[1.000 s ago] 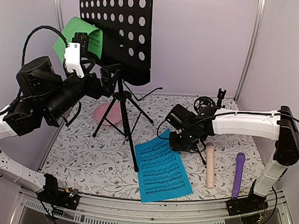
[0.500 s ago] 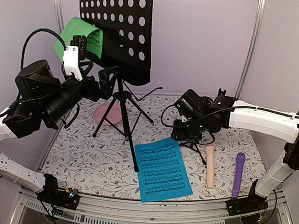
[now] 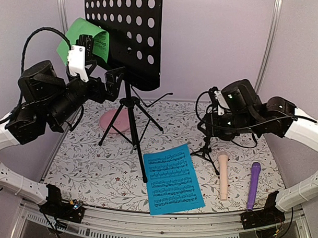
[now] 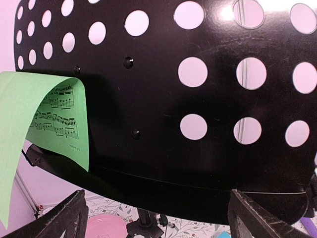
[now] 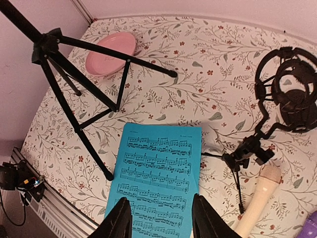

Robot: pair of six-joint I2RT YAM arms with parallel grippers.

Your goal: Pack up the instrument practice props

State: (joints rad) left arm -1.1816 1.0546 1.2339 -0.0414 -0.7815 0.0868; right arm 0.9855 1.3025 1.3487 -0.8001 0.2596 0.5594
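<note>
The black perforated music rack (image 3: 125, 34) stands on its tripod (image 3: 132, 118) at the back. A green sheet (image 3: 81, 38) curls over the rack's left edge. My left gripper (image 3: 113, 80) is open and empty just below the rack's lower edge (image 4: 163, 183); the green sheet (image 4: 29, 124) is up to its left. A blue sheet (image 3: 172, 177) lies flat on the table. A beige microphone (image 3: 223, 176) and a purple microphone (image 3: 253, 185) lie to its right. A small black mic support (image 5: 247, 151) stands beside the beige microphone (image 5: 260, 198). My right gripper (image 5: 161, 223) is open and empty, high above the blue sheet (image 5: 158, 178).
A pink plate (image 3: 114, 120) lies behind the tripod's legs, and it also shows in the right wrist view (image 5: 111, 52). The tripod legs (image 5: 74, 84) spread left of the blue sheet. Walls close the back and both sides.
My right arm has risen and swung right and back. My left arm has barely moved.
</note>
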